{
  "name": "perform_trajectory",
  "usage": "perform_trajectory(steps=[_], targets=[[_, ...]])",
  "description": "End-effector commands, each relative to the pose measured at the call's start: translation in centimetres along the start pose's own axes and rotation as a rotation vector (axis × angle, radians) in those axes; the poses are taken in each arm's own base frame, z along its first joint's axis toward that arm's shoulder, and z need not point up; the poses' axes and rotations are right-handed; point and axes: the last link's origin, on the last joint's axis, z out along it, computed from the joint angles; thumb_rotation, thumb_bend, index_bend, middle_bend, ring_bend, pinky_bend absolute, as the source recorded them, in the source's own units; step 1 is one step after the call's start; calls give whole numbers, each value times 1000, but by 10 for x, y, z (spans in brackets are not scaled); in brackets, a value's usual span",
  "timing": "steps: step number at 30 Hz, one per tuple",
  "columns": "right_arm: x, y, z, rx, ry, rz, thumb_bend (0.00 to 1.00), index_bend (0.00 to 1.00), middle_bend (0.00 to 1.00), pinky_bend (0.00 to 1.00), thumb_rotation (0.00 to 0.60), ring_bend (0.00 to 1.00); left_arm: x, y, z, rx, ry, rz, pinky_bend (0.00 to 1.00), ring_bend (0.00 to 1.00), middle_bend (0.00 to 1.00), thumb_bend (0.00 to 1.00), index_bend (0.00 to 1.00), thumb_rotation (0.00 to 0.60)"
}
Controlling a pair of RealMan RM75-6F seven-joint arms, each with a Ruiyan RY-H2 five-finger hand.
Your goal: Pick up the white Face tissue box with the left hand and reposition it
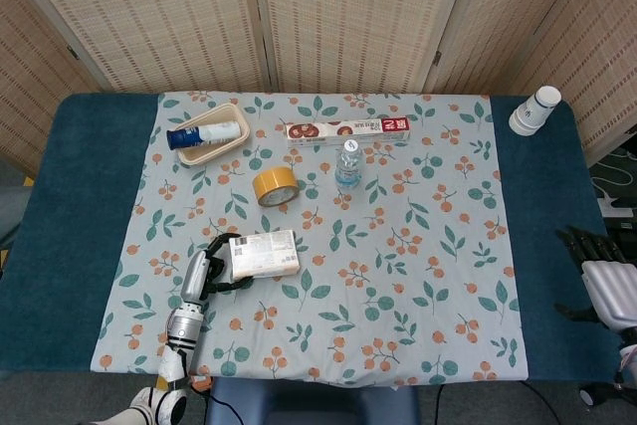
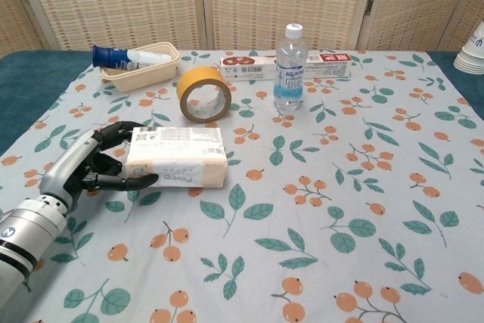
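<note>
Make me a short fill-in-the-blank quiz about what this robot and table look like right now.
1. The left hand grips the white ____ box.
2. The yellow tape roll stands just behind the tissue box, to the ____ of the water bottle.
3. The blue-capped tube lies in a beige ____.
4. The stack of paper ____ stands on the blue table, off the cloth.

Missing words: tissue; left; tray; cups
</note>
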Motion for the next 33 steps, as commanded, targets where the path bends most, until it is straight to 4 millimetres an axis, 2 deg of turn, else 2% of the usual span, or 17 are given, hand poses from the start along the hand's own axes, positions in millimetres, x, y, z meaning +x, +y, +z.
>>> perform_trajectory(steps=[1,5,11,21,27,30,33], targets=[[1,-1,0,4,6,2,116,20,25,0,600,0,0,-1,0,4,-15,1,1000,1000,394,148,145,600],[1,-1,0,8,17,5,116,21,25,0,600,0,2,-1,0,6,-19,-4,1000,1000,298,125,6,600],[1,-1,0,13,26,8,116,22,26,0,600,0,12,6,5,-14,-10,-26,1000,995,181,96,0,600],[3,-2,-3,26,44,17,116,26,26,0,600,0,32,14,-6,-35,-22,20,999,952,108,83,0,600],[6,-2,-6,38,49,27,116,27,26,0,600,0,73,20,-36,-33,28,76,988,932,81,83,0,600],[7,-2,-8,48,55,34,116,26,26,0,600,0,97,30,-53,-30,97,86,991,933,104,85,0,600],[7,-2,-10,51,51,33,117,26,26,0,600,0,123,44,-68,-25,169,78,989,933,158,137,0,600]])
